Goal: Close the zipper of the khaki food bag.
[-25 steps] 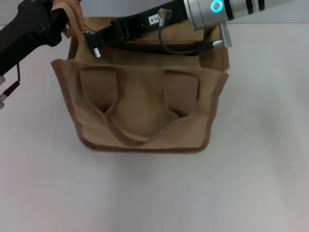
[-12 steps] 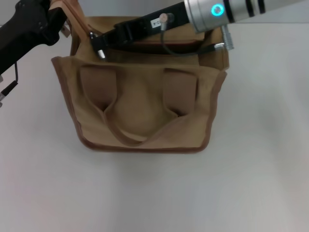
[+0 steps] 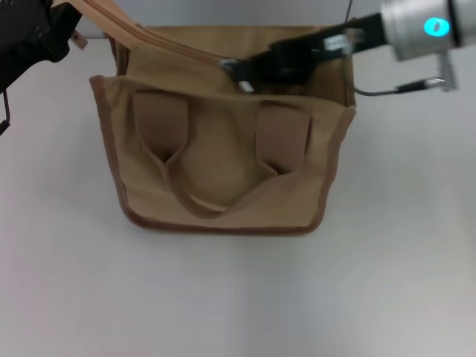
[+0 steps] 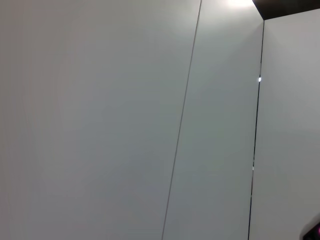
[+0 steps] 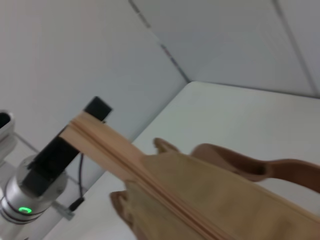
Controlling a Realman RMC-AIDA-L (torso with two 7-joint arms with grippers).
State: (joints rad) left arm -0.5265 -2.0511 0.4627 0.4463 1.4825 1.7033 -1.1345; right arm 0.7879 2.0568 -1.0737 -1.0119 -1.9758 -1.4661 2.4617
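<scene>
The khaki food bag (image 3: pixel 223 171) stands on the white table, its looped handle hanging down the front. The zipper (image 3: pixel 149 37) runs as a taut tan strip from the bag's top up to the far left. My left gripper (image 3: pixel 63 18) is shut on that strip's free end. My right gripper (image 3: pixel 236 71) reaches in from the right over the bag's top, shut on the small silver pull tab (image 3: pixel 243 86) near the middle of the opening. The right wrist view shows the zipper (image 5: pixel 130 160), the bag (image 5: pixel 225 205) and the left gripper (image 5: pixel 75 130) at the strip's end.
The white table (image 3: pixel 223 297) spreads in front of and beside the bag. The right arm's silver body (image 3: pixel 416 30) and cable (image 3: pixel 401 88) hang over the back right. The left wrist view shows only grey wall panels (image 4: pixel 125 125).
My right gripper has slid right along the bag's top with the pull tab, from the left corner to about the middle. The left gripper has pulled the strip end farther up and left.
</scene>
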